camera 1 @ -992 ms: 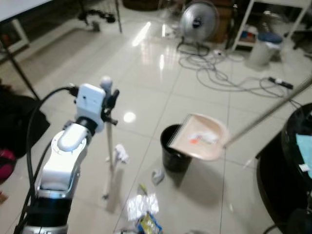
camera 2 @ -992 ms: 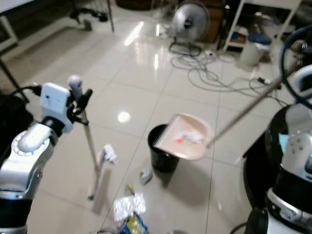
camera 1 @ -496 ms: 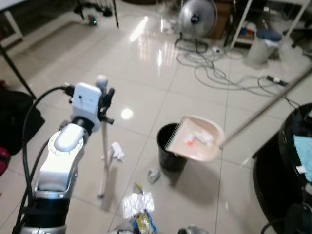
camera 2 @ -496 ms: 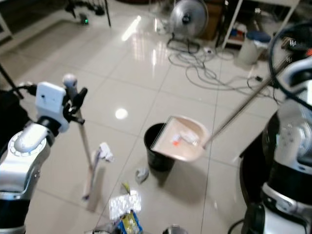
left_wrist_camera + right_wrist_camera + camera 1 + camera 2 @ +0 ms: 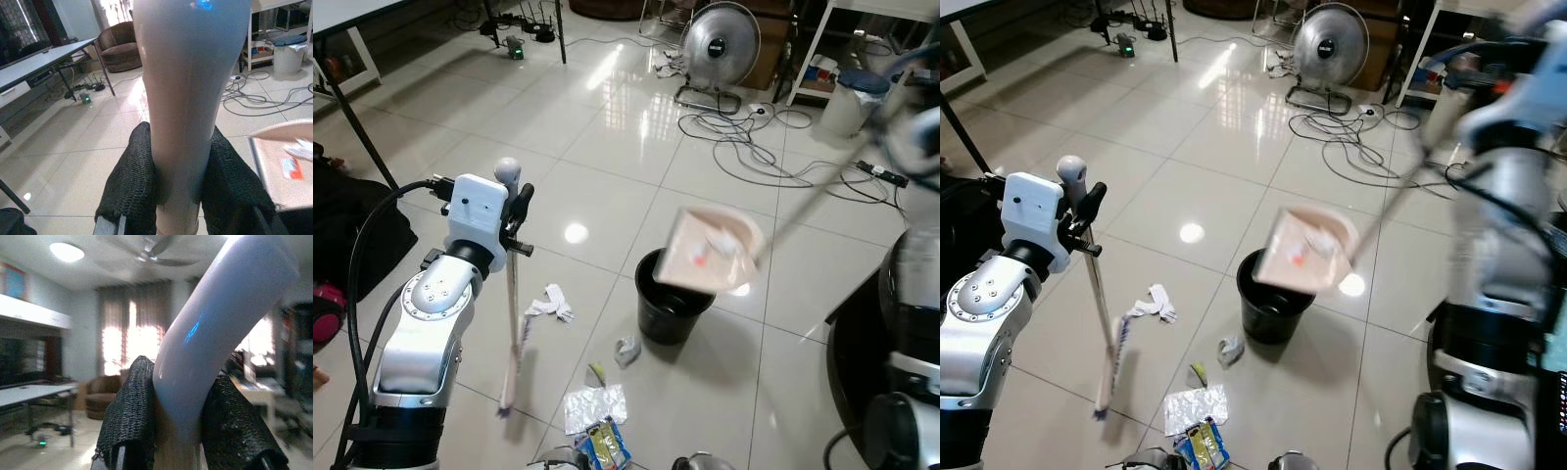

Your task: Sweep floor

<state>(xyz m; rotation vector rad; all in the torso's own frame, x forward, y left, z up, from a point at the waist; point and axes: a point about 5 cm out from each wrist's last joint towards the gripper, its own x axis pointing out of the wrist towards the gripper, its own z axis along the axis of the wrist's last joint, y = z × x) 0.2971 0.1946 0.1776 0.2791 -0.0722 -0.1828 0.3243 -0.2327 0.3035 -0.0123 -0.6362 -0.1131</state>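
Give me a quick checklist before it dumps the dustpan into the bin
1. Dustpan above black bin: ok, its low edge hangs over the opening.
2. Litter in the pan: ok, scraps lie on it.
3. Right gripper clamped on dustpan handle: ok.
4. Left gripper clamped on broom handle: ok.
5. Broom head away from bin: ok.
6. Floor swept: not ok, white rag, foil and wrapper remain.

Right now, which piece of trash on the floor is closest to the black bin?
The small grey crumpled scrap, just beside the black bin. The white tissue, foil sheet and snack packet lie farther away.
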